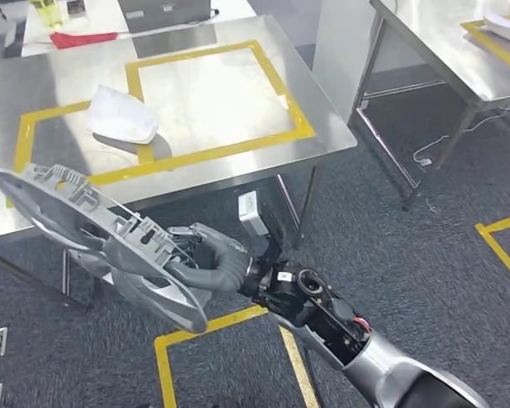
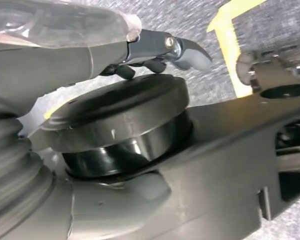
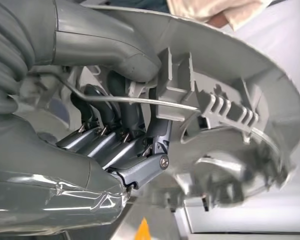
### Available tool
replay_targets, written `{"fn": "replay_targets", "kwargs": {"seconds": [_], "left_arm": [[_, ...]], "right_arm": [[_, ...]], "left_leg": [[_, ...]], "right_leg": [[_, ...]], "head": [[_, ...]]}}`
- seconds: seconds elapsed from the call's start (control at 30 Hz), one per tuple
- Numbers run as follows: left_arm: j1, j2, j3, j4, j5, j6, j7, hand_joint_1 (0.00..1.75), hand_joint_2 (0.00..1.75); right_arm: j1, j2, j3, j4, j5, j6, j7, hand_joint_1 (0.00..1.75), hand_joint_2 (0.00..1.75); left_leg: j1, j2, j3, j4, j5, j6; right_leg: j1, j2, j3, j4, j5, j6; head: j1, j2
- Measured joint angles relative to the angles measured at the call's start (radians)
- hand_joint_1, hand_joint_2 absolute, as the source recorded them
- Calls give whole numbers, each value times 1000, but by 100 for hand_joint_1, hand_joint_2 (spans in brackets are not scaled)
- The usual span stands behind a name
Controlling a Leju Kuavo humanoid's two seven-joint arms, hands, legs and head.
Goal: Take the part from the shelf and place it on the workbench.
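The part (image 1: 99, 234) is a long, curved grey plastic housing with ribs and clips on its inner face. My right hand (image 1: 215, 262) grips it at its near end and holds it in the air, in front of and below the workbench's (image 1: 240, 144) front edge. In the right wrist view the dark fingers (image 3: 118, 135) wrap around the part's (image 3: 235, 95) ribbed inner side, with the thumb over the top. My left hand (image 2: 160, 50) hangs over the floor with its fingers loosely apart and nothing in them.
The steel workbench carries yellow tape rectangles (image 1: 285, 93) and a white moulded part (image 1: 121, 115) on its left half. A second steel table (image 1: 432, 51) stands at the right, with an aisle between. Yellow tape lines (image 1: 166, 357) mark the dark carpet below my arm.
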Motion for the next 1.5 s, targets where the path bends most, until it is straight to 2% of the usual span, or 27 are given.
{"fn": "replay_targets", "kwargs": {"seconds": [0.07, 0.17, 0.2, 0.23, 0.27, 0.33, 0.37, 0.4, 0.47, 0.57, 0.67, 0.7, 0.73, 0.8, 0.87, 0.9, 1.03, 1.1, 1.2, 1.23, 1.27, 1.3, 1.33, 1.4, 1.43, 1.47, 1.5], "left_arm": [[-6, -3, 0, -1, -2, 2, -1, 0, 175], [0, -7, 0, -1, -6, 2, -1, 0, 175], [5, -7, 0, -1, -6, 1, -1, 0, 175], [9, -7, 0, 0, -6, 1, -2, 0, 175], [12, -7, 0, 0, -7, 0, -2, 0, 175], [17, -8, 0, 0, -7, -1, -3, 0, 175], [18, -8, 0, 0, -6, 0, -4, 0, 175], [18, -8, 0, 0, -4, 2, -5, 0, 175], [17, -7, 0, 0, 2, 7, -9, 0, 175], [8, 1, 0, 0, 12, 16, -10, 0, 175], [4, 10, 0, 0, 23, 32, 2, 0, 175], [4, 16, 0, 0, 28, 39, 9, 0, 175], [3, 23, 0, 0, 34, 45, 15, 0, 175], [2, 40, 1, 0, 45, 58, 24, 0, 175], [4, 57, 4, 0, 53, 70, 29, 0, 175], [7, 66, 6, 1, 56, 75, 31, 0, 175], [3, 102, 18, 3, 66, 94, 32, 0, 175], [13, 115, 23, 4, 72, 102, 32, 0, 175], [34, 125, 30, 6, 81, 114, 30, 0, 175], [37, 128, 31, 6, 83, 116, 30, 0, 175], [39, 130, 33, 7, 84, 117, 30, 0, 175], [39, 132, 36, 7, 86, 117, 30, 0, 175], [38, 134, 39, 7, 87, 117, 30, 0, 175], [37, 136, 45, 7, 88, 116, 29, 0, 175], [36, 137, 47, 7, 87, 115, 30, 0, 175], [34, 137, 48, 7, 85, 114, 30, 0, 175], [31, 138, 48, 7, 82, 113, 30, 0, 175]], "right_arm": [[-8, 1, 0, -6, -1, -5, 0, 164, 175], [-3, -5, 0, -7, -5, -14, 0, 164, 175], [1, -9, 0, -6, -5, -16, 0, 164, 175], [4, -12, 0, -6, -6, -17, 0, 164, 175], [7, -15, 0, -5, -6, -18, 0, 164, 175], [10, -20, 0, -5, -7, -17, -2, 164, 175], [11, -22, 0, -4, -7, -16, -4, 164, 175], [12, -24, 1, -4, -6, -14, -6, 164, 175], [11, -25, 1, -4, -4, -10, -9, 164, 175], [8, -24, 0, -7, -1, -9, -9, 164, 175], [10, -25, -2, -6, 0, -8, -10, 164, 175], [12, -27, -2, -6, 0, -7, -10, 164, 175], [15, -28, -2, -5, 0, -7, -10, 164, 175], [17, -29, -2, -5, 0, -7, -10, 164, 175], [16, -29, -2, -5, 0, -7, -10, 164, 175], [17, -30, -2, -6, 0, -7, -10, 164, 175], [9, -29, -3, -15, -2, -7, -13, 164, 175], [15, -34, -4, -15, -5, -7, -15, 164, 175], [49, -51, -4, 1, -7, -8, -16, 164, 175], [51, -54, -3, 5, -7, -8, -15, 164, 175], [49, -56, -3, 7, -8, -8, -15, 164, 175], [46, -56, -3, 8, -8, -7, -16, 164, 175], [46, -57, -3, 9, -8, -7, -16, 164, 175], [51, -61, -2, 13, -10, -5, -20, 164, 175], [53, -62, -1, 15, -11, -4, -22, 164, 175], [50, -60, 0, 16, -13, -3, -25, 164, 175], [40, -56, 0, 15, -14, -3, -28, 164, 175]], "left_leg": [[5, 2, 21, 1, -31, 8], [6, 6, 70, -17, -64, 13], [6, 5, 87, -21, -75, 14], [6, 4, 104, -24, -87, 14], [6, 2, 119, -25, -99, 13], [6, -2, 143, -28, -121, 10], [5, -4, 150, -28, -128, 7], [5, -5, 152, -27, -132, 3], [3, -5, 151, -25, -137, -4], [2, 11, 134, 10, -152, -23], [15, 28, 33, 186, -191, -49], [20, 29, -7, 237, -187, -53], [24, 30, -34, 255, -162, -55], [27, 31, -40, 172, -51, -51], [21, 31, -20, 87, 23, -42], [17, 31, -11, 70, 23, -34], [12, 40, 43, 37, -73, 1], [14, 38, 113, -29, -108, 6], [9, 23, 245, -126, -123, 8], [7, 18, 284, -156, -125, 8], [5, 14, 317, -183, -125, 8], [3, 10, 343, -206, -126, 7], [2, 8, 361, -222, -127, 7], [0, 3, 370, -216, -138, 1], [1, 0, 361, -194, -146, -3], [1, -3, 353, -169, -156, -9], [1, -5, 344, -150, -168, -15]], "right_leg": [[0, -16, -8, 51, -37, 10], [3, -33, -140, 279, -118, 17], [4, -33, -182, 325, -114, 17], [4, -33, -213, 333, -81, 16], [4, -33, -230, 301, -24, 15], [4, -33, -243, 189, 105, 9], [7, -34, -243, 146, 145, 4], [9, -35, -239, 117, 158, -1], [11, -35, -222, 84, 142, -11], [-5, -34, -167, 34, 127, -23], [-12, -37, -100, -5, 115, -29], [-13, -36, -76, -15, 105, -28], [-15, -35, -50, -25, 92, -27], [-20, -32, 11, -44, 60, -20], [-21, -28, 49, -66, 29, -8], [-21, -28, 60, -75, 20, 0], [-21, -31, 78, -81, 38, 26], [-16, -37, 45, 28, 38, 19], [-1, -43, -26, 181, -78, 3], [3, -43, -52, 189, -115, 1], [7, -43, -84, 177, -125, 1], [8, -42, -122, 148, -92, 0], [7, -42, -165, 103, -6, 0], [5, -42, -233, 4, 204, -4], [6, -43, -253, -17, 270, -7], [9, -43, -262, -21, 288, -12], [11, -42, -263, -6, 277, -17]], "head": [[8, 0], [25, 0], [29, 0], [32, 0], [35, 0], [40, 0], [41, 0], [43, 0], [45, 0], [38, 0], [15, 0], [9, 0], [5, 0], [-2, 0], [-10, 0], [-12, 0], [-8, 0], [9, 0], [29, 0], [33, 0], [35, 0], [36, 0], [38, 0], [40, 0], [40, 0], [40, 0], [41, 0]]}}
